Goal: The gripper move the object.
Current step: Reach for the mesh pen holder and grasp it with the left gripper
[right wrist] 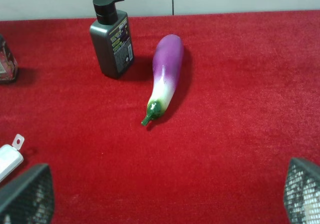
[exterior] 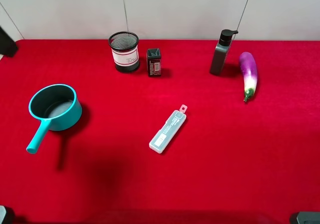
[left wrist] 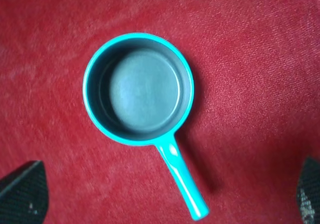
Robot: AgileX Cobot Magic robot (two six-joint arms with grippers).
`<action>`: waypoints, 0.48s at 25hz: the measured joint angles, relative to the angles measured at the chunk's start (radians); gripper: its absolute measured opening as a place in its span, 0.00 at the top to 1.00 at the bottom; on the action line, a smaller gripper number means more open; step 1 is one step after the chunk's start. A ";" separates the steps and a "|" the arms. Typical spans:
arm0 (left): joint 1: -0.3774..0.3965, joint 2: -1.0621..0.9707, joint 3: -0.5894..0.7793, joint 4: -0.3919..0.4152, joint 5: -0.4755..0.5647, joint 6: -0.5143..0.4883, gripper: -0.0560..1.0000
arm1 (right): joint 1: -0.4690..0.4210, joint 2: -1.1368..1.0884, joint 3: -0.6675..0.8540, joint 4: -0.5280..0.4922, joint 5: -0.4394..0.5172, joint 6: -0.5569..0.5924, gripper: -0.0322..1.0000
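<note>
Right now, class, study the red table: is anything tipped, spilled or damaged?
Nothing stands out. The mesh cup, pump bottle and small box stand upright, the saucepan sits empty, and the eggplant and clear case lie flat.

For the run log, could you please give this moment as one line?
left gripper open above saucepan; right gripper open, empty; mesh cup untouched beside black box

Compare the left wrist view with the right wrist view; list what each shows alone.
Left wrist only: the teal saucepan, empty, seen from above. Right wrist only: the eggplant lying beside the upright grey pump bottle, plus an end of the clear case. Shared: the red cloth, and each arm's own open fingers, left gripper and right gripper.
</note>
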 joint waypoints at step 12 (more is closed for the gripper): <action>-0.091 0.291 -0.255 -0.008 0.039 0.081 0.02 | 0.000 0.000 0.000 0.000 0.000 0.000 0.30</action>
